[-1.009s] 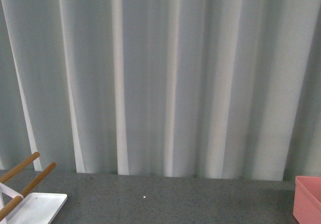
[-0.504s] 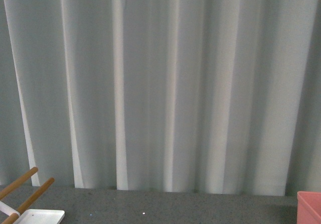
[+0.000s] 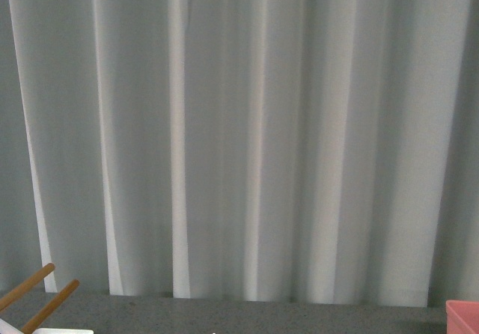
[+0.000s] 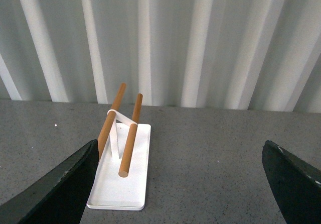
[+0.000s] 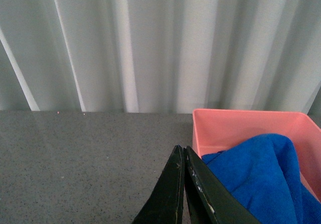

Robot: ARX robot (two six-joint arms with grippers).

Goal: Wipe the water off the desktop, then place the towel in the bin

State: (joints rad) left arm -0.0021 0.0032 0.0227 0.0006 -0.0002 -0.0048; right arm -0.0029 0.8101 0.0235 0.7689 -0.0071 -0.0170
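The towel (image 5: 266, 176) is your subject, and it sits far to your right, so start at the left and work across. Your left claw (image 4: 178, 184) is spread wide and holds nothing; ahead of it on the desktop (image 4: 210, 148) stands a white rack (image 4: 123, 158) with wooden rods. The front view shows mostly curtain (image 3: 239, 132), with a corner of that rack at its left edge and a corner of the bin (image 3: 464, 315) at its right. Your right claw (image 5: 184, 184) has its fingers pressed together, gripping nothing you can see. The blue towel lies heaped inside the pink bin, just beyond and to one side of that claw, so the right arm is much the nearer. Judging from this, the drop looks done.
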